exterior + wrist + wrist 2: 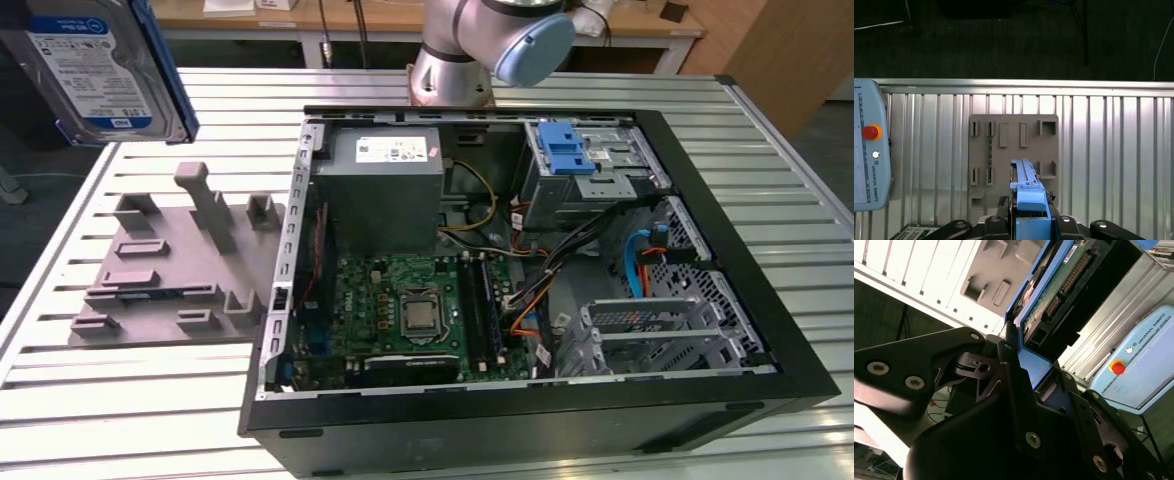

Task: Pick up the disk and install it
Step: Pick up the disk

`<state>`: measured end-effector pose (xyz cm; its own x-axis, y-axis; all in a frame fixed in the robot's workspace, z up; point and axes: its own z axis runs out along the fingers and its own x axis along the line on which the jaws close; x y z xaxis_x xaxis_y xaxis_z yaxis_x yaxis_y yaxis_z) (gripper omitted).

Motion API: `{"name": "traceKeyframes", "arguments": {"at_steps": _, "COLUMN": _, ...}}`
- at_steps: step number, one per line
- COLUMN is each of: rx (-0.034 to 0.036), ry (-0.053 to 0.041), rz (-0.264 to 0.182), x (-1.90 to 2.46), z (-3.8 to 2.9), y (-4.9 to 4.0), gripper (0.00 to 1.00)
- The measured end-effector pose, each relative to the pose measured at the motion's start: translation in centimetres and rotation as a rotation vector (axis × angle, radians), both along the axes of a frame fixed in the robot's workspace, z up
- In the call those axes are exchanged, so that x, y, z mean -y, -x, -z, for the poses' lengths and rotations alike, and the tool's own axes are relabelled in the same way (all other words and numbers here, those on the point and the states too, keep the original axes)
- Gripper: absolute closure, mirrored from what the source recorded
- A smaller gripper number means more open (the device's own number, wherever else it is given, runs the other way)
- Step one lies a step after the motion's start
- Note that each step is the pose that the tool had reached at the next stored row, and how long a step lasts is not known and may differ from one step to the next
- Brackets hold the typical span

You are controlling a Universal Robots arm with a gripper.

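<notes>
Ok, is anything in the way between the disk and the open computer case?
Nothing visible. The claw holds the disk up off the table, at the exterior view's left. Between it and the open computer case only the low grey fixture plate lies, flat on the table.

Arm: silver-grey tube, pale blue joint cap. Claw: matte black linkages (silver screw heads throughout).

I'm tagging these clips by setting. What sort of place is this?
Probably a robotics lab or workshop: an open computer case on a slatted metal table, a control pendant with a red stop button, and wooden workbenches behind.
</notes>
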<state>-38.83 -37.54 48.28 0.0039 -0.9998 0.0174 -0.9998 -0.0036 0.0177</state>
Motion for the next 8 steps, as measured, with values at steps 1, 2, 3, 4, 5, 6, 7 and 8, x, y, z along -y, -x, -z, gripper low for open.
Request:
{"name": "traceKeyframes", "arguments": {"at_steps": 1, "rx": 0.0000, "ry": 0.0003, "rz": 0.000, "x": 0.09, "z": 0.00, "y": -0.06, "gripper": 0.64}}
{"name": "traceKeyframes", "arguments": {"at_steps": 2, "rx": 0.0000, "ry": 0.0005, "rz": 0.000, "x": 0.17, "z": 0.00, "y": -0.12, "gripper": 0.64}}
{"name": "traceKeyframes", "arguments": {"at_steps": 3, "rx": 0.0001, "ry": 0.0007, "rz": 0.000, "x": 0.26, "z": 0.01, "y": -0.17, "gripper": 0.64}}
{"name": "traceKeyframes", "arguments": {"at_steps": 4, "rx": 0.0000, "ry": 0.0009, "rz": 0.000, "x": 0.35, "z": 0.01, "y": -0.22, "gripper": 0.64}}
{"name": "traceKeyframes", "arguments": {"at_steps": 5, "rx": 0.0000, "ry": 0.0012, "rz": 0.000, "x": 0.44, "z": 0.00, "y": -0.28, "gripper": 0.64}}
{"name": "traceKeyframes", "arguments": {"at_steps": 6, "rx": -0.0001, "ry": 0.0014, "rz": 0.000, "x": 0.52, "z": 0.00, "y": -0.35, "gripper": 0.64}}
{"name": "traceKeyframes", "arguments": {"at_steps": 7, "rx": 0.0000, "ry": 0.0017, "rz": 0.000, "x": 0.60, "z": 0.01, "y": -0.42, "gripper": 0.64}}
{"name": "traceKeyframes", "arguments": {"at_steps": 8, "rx": 0.0000, "ry": 0.0019, "rz": 0.000, "x": 0.68, "z": 0.01, "y": -0.48, "gripper": 0.64}}
